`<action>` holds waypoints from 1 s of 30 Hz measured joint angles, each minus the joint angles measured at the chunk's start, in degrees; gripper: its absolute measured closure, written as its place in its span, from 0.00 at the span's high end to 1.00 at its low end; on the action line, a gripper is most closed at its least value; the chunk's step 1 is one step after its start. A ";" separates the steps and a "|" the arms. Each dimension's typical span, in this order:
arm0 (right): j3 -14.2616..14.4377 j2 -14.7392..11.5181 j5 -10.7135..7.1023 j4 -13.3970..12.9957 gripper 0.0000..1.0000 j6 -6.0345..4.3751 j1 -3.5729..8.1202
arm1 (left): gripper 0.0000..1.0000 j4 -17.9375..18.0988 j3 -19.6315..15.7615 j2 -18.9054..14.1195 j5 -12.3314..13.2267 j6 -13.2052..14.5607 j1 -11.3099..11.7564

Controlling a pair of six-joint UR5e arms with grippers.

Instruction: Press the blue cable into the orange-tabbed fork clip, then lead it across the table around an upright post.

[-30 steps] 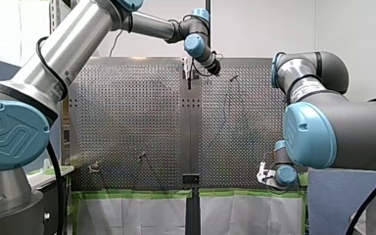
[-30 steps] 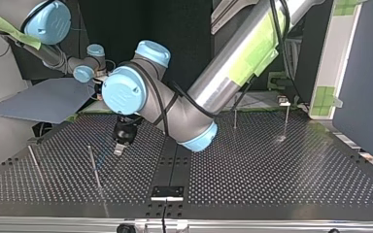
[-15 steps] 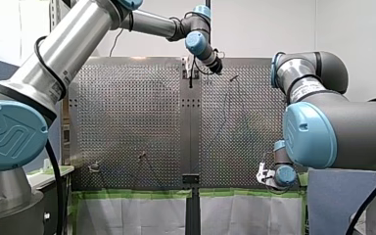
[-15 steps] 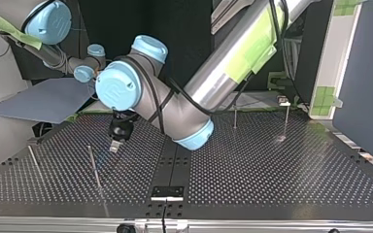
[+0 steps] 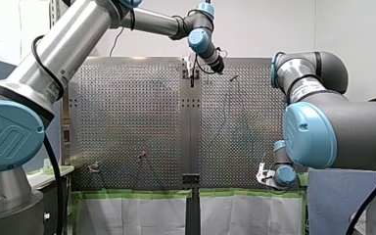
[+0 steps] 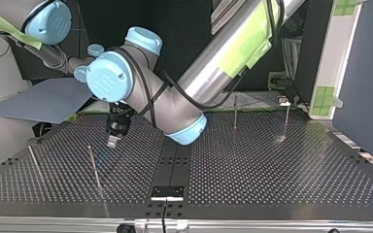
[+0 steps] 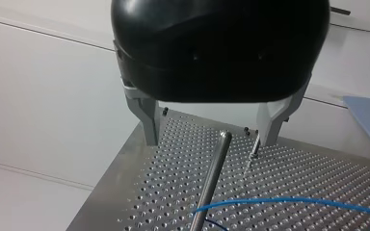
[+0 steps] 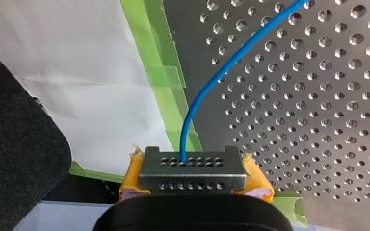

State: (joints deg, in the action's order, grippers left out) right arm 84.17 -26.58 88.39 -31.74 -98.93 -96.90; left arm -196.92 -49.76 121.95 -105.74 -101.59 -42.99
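Observation:
The blue cable [image 8: 207,82] runs over the perforated table and ends in a grey perforated block between the yellow pads [image 8: 131,179] of my right gripper [image 8: 192,173], which is shut on it. That gripper [image 5: 263,174] sits at the near right edge in the front view. My left gripper [image 7: 211,139] is black with metal fingers [image 7: 149,120] and is open. It hovers over an upright post [image 7: 209,185], whose top shows between the fingers. The blue cable [image 7: 294,199] passes this post lower down. My left gripper [image 6: 111,141] hangs left of centre in the top view. No orange-tabbed clip is visible.
Thin upright posts stand on the table: two at the top view's left [image 6: 93,162] [image 6: 33,158] and two at the far right [image 6: 235,112] [image 6: 286,116]. A second thin post [image 7: 250,156] stands beyond my left gripper. Green tape [image 8: 166,72] lines the table's edge.
My left gripper has moved toward the top view's left and slightly higher above the table. The right arm has not moved.

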 joint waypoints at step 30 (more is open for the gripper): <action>-0.50 -0.02 -0.18 0.00 0.00 0.13 0.25 | 1.00 -4.55 2.45 -0.03 -5.27 2.33 -2.39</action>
State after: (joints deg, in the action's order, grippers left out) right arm 83.67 -26.60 88.21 -31.74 -98.80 -96.65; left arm -201.46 -47.30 121.93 -111.01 -99.26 -45.39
